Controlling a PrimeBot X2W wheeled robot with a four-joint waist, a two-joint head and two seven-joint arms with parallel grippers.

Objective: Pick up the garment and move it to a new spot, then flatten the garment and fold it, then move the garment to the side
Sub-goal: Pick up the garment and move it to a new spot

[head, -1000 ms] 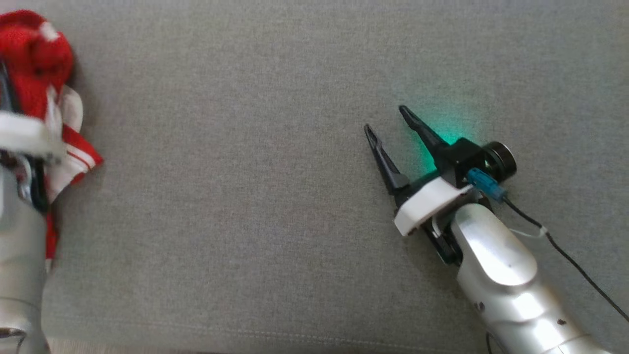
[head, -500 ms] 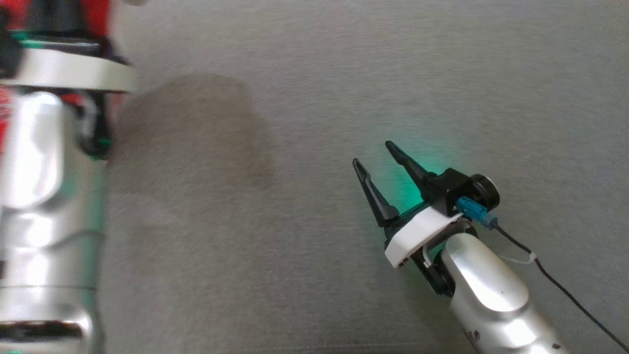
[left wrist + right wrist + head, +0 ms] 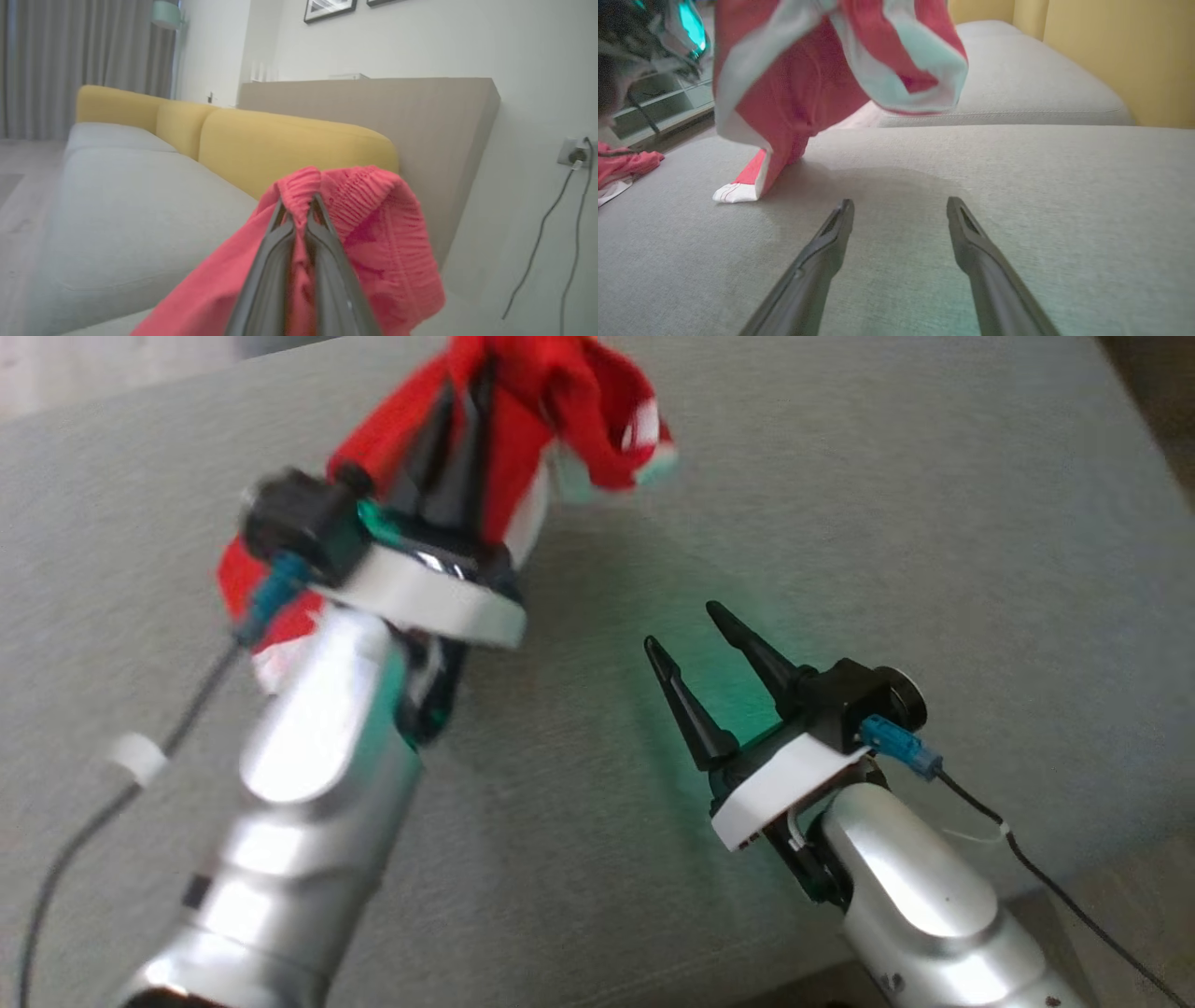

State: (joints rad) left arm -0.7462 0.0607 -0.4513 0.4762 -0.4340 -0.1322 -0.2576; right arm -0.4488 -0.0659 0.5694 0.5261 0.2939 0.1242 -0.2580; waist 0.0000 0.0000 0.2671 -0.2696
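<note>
The garment [image 3: 569, 401], red with white parts, hangs bunched from my left gripper [image 3: 467, 406], raised over the grey sofa cushion [image 3: 887, 523]. In the left wrist view the two fingers are shut on a ribbed red edge of the garment [image 3: 373, 219]. In the right wrist view the garment [image 3: 794, 93] dangles at the upper left, and one white-trimmed leg hem touches the cushion. My right gripper [image 3: 681, 626] rests low over the cushion to the right, open and holding nothing, and its own view shows the right gripper [image 3: 900, 204] short of the hanging cloth.
Another red-and-white garment [image 3: 621, 163] lies at the cushion's far left edge. Yellow backrests [image 3: 289, 144] line the sofa, with a second grey seat [image 3: 1017, 88] beyond. The cushion's front edge and floor [image 3: 1102, 915] show at the lower right. A wall socket with cables [image 3: 577, 154] is nearby.
The head camera has shifted. My left arm has swung up and toward the middle, lifting the garment off the cushion. The right gripper has stayed open.
</note>
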